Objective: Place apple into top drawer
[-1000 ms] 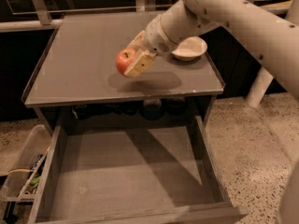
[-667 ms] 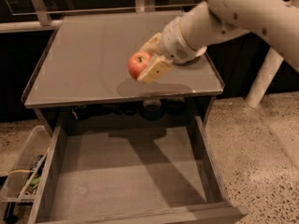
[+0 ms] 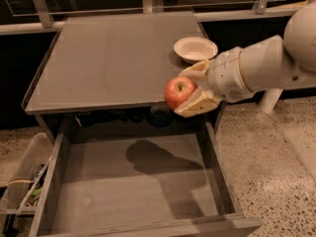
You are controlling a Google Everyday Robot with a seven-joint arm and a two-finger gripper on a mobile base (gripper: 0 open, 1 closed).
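The apple [image 3: 179, 92], red-orange with a short stem, is held in my gripper [image 3: 190, 89] in the air above the front edge of the cabinet top, over the back right of the open top drawer [image 3: 133, 181]. The gripper's cream fingers [image 3: 198, 104] close on the apple from above and below, with the white arm reaching in from the right. The drawer is pulled out wide, grey, with a bare flat bottom; the arm's shadow falls on it.
A white bowl [image 3: 195, 49] sits on the grey cabinet top [image 3: 108, 58] at the back right, just behind the gripper. A clear plastic bin of clutter [image 3: 22, 181] stands on the speckled floor left of the drawer. A railing runs behind the cabinet.
My gripper has carried the apple from over the middle of the cabinet top to the right and forward, to the front edge above the open drawer.
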